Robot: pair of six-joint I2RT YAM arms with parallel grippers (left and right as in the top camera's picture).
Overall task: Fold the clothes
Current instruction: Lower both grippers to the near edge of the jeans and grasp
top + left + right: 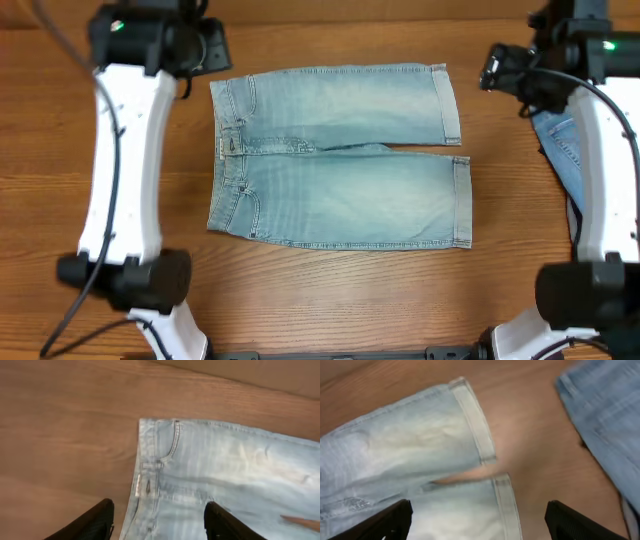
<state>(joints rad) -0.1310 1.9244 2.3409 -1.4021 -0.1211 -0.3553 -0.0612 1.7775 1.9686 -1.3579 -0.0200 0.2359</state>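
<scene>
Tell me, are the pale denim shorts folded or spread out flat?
Spread flat: the shorts lie open on the table, both legs side by side.

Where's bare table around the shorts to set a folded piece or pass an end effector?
Bare wood runs along the near edge of the table below the pale denim shorts, between the two arm bases. A narrower bare strip lies left of the waistband, beside the left arm. The right side is crowded: the darker blue jeans lie under the right arm, just past the cuffs.

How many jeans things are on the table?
2. The pale denim shorts lie spread flat in the middle of the table. A darker blue denim garment lies at the right edge, partly hidden behind the right arm, so more could be hidden there.
</scene>
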